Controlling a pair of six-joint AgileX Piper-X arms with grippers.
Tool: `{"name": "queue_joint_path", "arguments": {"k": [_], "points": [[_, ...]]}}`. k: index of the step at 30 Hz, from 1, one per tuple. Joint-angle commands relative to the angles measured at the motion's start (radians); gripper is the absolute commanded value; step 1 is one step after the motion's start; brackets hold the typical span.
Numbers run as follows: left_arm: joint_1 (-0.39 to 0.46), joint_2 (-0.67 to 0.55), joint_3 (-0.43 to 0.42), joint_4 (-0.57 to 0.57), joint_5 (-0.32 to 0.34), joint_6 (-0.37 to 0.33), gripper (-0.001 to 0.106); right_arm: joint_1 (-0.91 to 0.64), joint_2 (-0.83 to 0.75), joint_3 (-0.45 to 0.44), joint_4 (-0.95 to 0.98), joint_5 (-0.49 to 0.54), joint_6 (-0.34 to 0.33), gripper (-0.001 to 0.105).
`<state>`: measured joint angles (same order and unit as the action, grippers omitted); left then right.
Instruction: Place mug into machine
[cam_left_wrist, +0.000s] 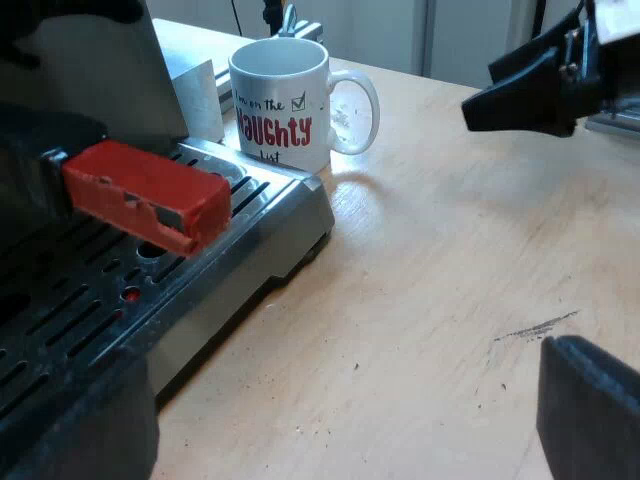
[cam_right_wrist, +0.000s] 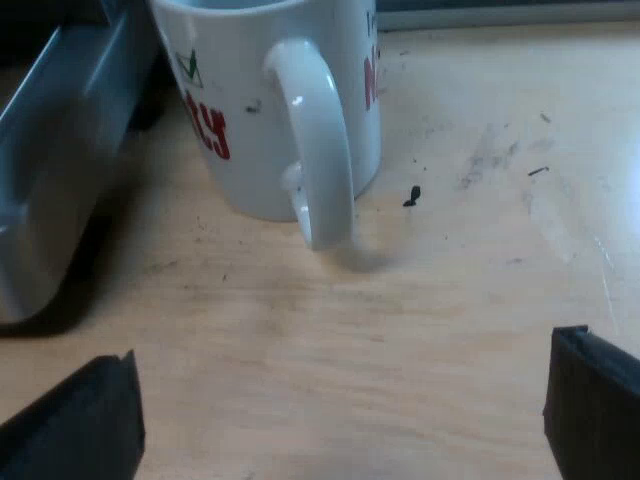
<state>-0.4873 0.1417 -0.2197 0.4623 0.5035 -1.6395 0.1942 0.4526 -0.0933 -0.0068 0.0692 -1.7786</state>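
Observation:
A white mug (cam_left_wrist: 285, 100) with red "NAUGHTY" lettering stands upright on the wooden table, near the corner of the espresso machine's drip tray (cam_left_wrist: 240, 250). The holder's red handle end (cam_left_wrist: 150, 195) sticks out over the tray grille. My left gripper (cam_left_wrist: 330, 430) is open and empty, low over the table beside the tray. In the right wrist view the mug (cam_right_wrist: 260, 110) is close, its handle (cam_right_wrist: 320, 140) turned toward my right gripper (cam_right_wrist: 340, 410), which is open with the handle ahead of the gap between its fingers. The right gripper (cam_left_wrist: 530, 90) hovers a short way off the mug's handle side.
The wooden table (cam_left_wrist: 450, 300) stretches bare around the mug, with a few dark specks (cam_right_wrist: 411, 196) and scuff marks. The machine's metal body (cam_right_wrist: 50, 170) stands close to the mug's far side from the handle. A pale wall and cabinet lie beyond the table.

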Motion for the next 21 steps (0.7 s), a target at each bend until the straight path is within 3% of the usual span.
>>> {"name": "queue_joint_path", "arguments": {"k": [1, 13, 21], "points": [[-0.004, 0.002, -0.002, -0.017, 0.009, -0.001, 0.078, 0.001, 0.042, 0.033, -0.109, -0.017, -0.004, 0.082], [-0.004, 0.002, -0.002, -0.017, 0.009, -0.001, 0.078, 0.001, 0.498, 0.034, -0.566, -0.059, -0.004, 0.082], [-0.004, 0.002, -0.002, -0.017, 0.009, -0.001, 0.078, 0.001, 0.784, -0.083, -0.711, -0.059, 0.0, 0.082]]}}
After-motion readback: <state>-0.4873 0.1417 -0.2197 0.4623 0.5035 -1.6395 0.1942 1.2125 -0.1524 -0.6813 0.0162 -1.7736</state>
